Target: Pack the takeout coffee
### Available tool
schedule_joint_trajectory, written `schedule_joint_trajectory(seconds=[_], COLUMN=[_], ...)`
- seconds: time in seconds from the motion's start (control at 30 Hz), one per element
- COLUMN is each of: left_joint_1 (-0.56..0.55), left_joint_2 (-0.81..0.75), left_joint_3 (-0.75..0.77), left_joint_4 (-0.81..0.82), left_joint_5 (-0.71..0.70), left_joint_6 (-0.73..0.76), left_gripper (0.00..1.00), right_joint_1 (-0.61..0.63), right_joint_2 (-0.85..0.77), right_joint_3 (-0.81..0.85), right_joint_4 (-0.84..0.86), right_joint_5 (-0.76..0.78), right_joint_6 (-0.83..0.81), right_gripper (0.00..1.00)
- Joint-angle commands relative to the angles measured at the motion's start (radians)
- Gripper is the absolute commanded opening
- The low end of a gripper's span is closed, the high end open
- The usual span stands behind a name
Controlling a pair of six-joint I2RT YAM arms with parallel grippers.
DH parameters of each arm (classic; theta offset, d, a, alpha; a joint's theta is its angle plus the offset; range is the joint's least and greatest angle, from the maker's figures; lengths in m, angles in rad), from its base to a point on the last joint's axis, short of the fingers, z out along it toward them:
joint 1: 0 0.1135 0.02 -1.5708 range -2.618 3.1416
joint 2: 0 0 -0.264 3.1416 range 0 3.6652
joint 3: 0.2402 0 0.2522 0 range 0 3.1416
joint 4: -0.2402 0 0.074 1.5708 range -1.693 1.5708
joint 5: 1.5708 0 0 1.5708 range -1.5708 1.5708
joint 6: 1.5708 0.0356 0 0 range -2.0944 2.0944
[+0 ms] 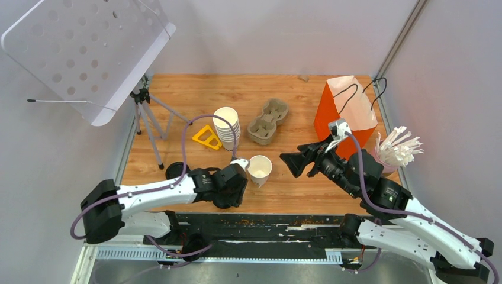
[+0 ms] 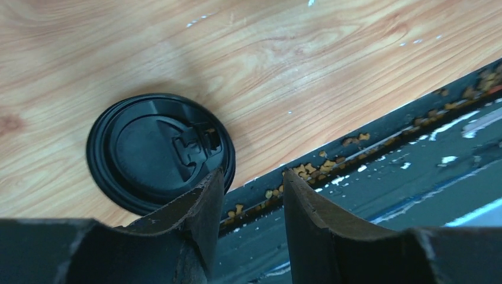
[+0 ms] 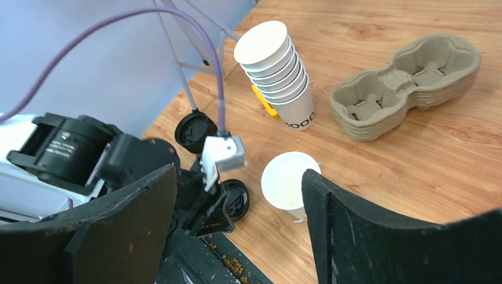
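We see the white cup (image 1: 260, 168) standing upright and uncovered on the counter (image 1: 189, 94), only its pale inside showing. Its black lid (image 2: 160, 152) lies flat beside it at the near edge. The stack of cups (image 1: 227, 125) and the pulp carrier (image 1: 268, 121) sit farther back. The left tool (image 2: 253, 177) is partly spread and pinches nothing. One finger overlaps the lid's rim, but we cannot tell whether it touches. The right tool (image 1: 291, 165) is spread wide, holds nothing and points toward the cup.

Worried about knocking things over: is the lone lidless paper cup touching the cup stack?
Apart. The right wrist view shows bare tabletop between the lone paper cup and the cup stack; the top view shows the same gap.
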Motion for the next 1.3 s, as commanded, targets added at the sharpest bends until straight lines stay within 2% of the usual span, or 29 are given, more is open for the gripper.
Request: schedule_joint_trajectory(seconds=[0.0,0.27,0.63,0.7,0.87,1.03,1.27], left_joint_1=[-0.065,-0.076,-0.082,-0.083,-0.083,-0.082,-0.080], left_joint_2=[0.099,0.203,0.164,0.155,0.128,0.003,-0.307], left_joint_3=[0.031,0.008,-0.028,-0.033,-0.012,0.046,0.127], left_joint_4=[0.096,0.164,0.149,0.149,0.109,0.029,0.000], left_joint_5=[-0.115,-0.150,-0.196,-0.204,-0.211,-0.177,-0.166], left_joint_6=[0.036,0.041,0.028,0.025,0.011,-0.049,-0.176], left_gripper=[0.48,0.44,0.32,0.26,0.01,0.00,0.00], right_joint_1=[0.006,0.006,0.006,0.006,0.006,0.006,0.006], right_joint_2=[-0.053,-0.101,-0.111,-0.112,-0.109,-0.075,-0.035], right_joint_3=[0.038,0.060,0.048,0.051,0.047,0.031,-0.043], right_joint_4=[-0.028,-0.083,-0.094,-0.094,-0.084,-0.027,0.186], right_joint_5=[0.047,0.084,0.090,0.088,0.070,-0.030,-0.205], right_joint_6=[0.004,0.000,0.011,0.012,0.017,0.012,-0.022], right_gripper=[0.77,0.77,0.77,0.77,0.78,0.82,0.87])
